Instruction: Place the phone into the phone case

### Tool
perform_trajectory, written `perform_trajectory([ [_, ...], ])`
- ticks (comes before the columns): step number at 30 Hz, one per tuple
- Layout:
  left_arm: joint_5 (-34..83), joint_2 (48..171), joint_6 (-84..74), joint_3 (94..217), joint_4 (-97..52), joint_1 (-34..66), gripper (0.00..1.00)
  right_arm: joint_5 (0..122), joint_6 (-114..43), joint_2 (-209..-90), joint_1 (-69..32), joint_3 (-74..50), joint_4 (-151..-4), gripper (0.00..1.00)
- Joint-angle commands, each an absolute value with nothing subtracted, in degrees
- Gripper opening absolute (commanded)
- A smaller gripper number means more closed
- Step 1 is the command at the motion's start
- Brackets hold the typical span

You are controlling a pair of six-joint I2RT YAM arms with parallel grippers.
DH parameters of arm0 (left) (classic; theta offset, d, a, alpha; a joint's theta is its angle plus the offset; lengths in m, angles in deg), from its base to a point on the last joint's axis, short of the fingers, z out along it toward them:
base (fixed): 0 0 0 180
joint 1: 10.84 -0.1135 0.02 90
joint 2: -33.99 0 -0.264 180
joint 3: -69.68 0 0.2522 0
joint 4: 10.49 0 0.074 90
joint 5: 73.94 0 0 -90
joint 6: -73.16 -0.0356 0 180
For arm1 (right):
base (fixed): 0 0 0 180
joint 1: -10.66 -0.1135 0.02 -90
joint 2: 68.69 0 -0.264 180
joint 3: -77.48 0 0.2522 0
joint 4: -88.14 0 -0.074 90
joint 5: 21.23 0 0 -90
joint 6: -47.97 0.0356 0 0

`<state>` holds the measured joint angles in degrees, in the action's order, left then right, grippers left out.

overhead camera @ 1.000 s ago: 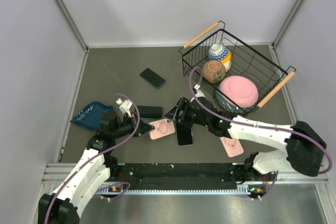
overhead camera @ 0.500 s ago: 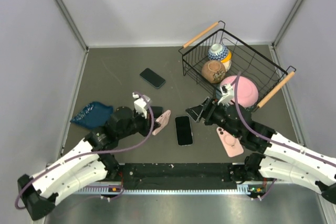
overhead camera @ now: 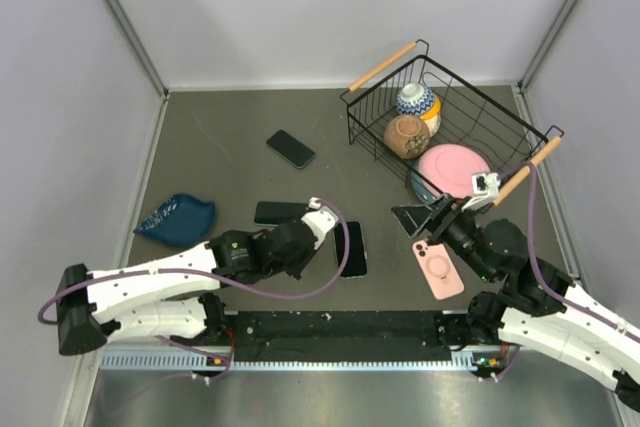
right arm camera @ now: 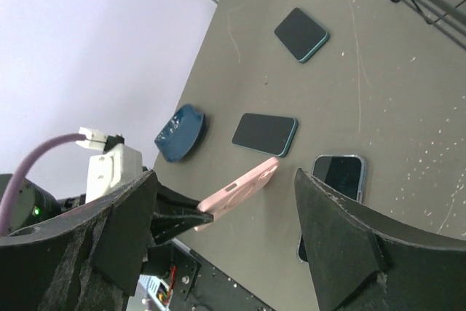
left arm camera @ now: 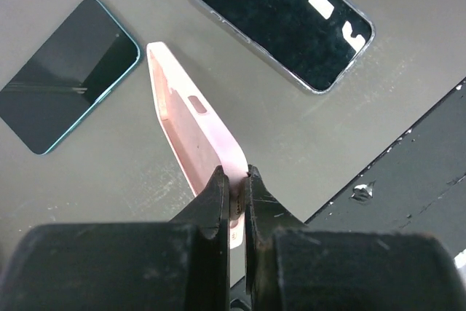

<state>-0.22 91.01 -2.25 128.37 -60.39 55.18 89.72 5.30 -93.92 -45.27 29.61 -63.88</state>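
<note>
My left gripper is shut on one end of a pink phone case and holds it tilted on edge above the table. A black phone with a clear rim lies face up just beyond the case. In the top view my left gripper sits right beside that phone, and my arm hides the case. The right wrist view shows the held case left of the phone. My right gripper is open and empty, to the right of the phone.
A teal-rimmed phone lies behind my left arm and another lies farther back. A second pink case lies under my right arm. A blue dish is at the left. A wire basket with bowls stands at the back right.
My left arm has carried the pink case to the right, up to the black phone. My right arm has pulled back to the right, away from the phone.
</note>
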Motion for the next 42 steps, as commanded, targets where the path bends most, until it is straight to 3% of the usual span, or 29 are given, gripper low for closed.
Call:
perform_trajectory([
  [1, -3.90, 94.81, 0.55, 131.78, -62.92, 58.76, 0.02, 92.50, 3.41, -91.28, -44.98, 30.49, -61.49, 0.77],
  [13, 1.90, 100.88, 7.85, 129.32, -59.68, 60.53, 0.41, 92.50, 4.47, -89.69, -44.89, 31.81, -60.52, 0.82],
  [17, 2.34, 98.69, 10.40, 126.08, -56.60, 60.53, 0.48, 92.68, 4.64, -89.43, -44.89, 32.08, -60.52, 0.83],
  [29, -7.48, 97.90, 19.70, 128.09, -57.73, 59.48, 0.81, 92.24, 5.08, -89.43, -44.80, 32.16, -60.52, 0.84],
  [33, -9.17, 97.01, 23.68, 129.49, -60.37, 51.94, 0.88, 91.80, 4.91, -89.52, -44.89, 32.08, -60.52, 0.84],
  [37, -2.50, 94.38, 22.98, 129.32, -57.93, 36.15, 0.91, 91.01, 4.56, -89.43, -44.80, 31.90, -60.52, 0.84],
  [42, -1.97, 93.40, 17.01, 130.37, -53.88, 23.81, 0.92, 90.13, 4.20, -89.43, -44.89, 31.90, -60.52, 0.84],
])
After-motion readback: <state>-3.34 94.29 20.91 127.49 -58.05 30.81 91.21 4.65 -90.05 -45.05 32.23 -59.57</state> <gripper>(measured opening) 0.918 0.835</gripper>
